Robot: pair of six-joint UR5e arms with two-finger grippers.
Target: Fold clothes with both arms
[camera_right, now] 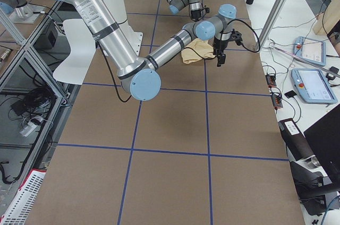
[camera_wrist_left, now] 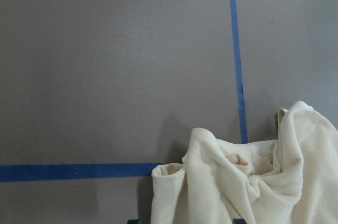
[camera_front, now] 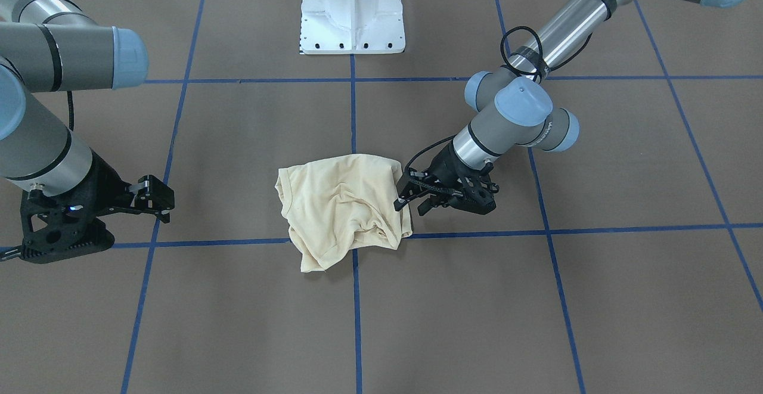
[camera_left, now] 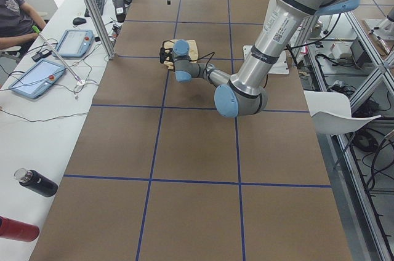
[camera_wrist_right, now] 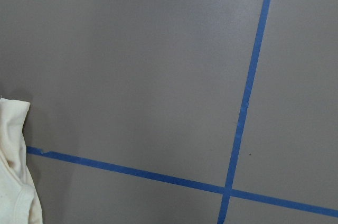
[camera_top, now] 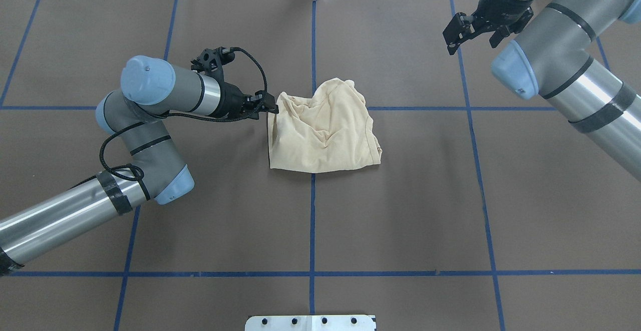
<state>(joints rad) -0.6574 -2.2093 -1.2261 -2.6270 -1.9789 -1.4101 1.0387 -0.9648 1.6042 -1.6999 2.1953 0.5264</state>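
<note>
mid-table, the cream shirt [camera_top: 323,130] lies bunched in a loose heap over the crossing of the blue tape lines [camera_top: 313,211], wrinkled and doubled on itself, its print hidden. my left fingers [camera_front: 400,198] sit low at the heap's edge on my left side, parted, one tip touching the cloth; i see no fabric pinched between them. my right fingers [camera_top: 454,33] hang spread and empty over bare table [camera_top: 400,221], well apart from the shirt on the far right, and the right wrist camera catches only a sliver of cream at its frame edge. by my reading the fold proper has not begun: this is the sorting-out step, finding an edge to pull the garment flat. the next move, as i judge it, asks the left fingers to close on a single layer at that edge, and the right arm to come across to the opposite side, so the two can draw the shirt open together. the thin cloth may bunch or drag.
</note>
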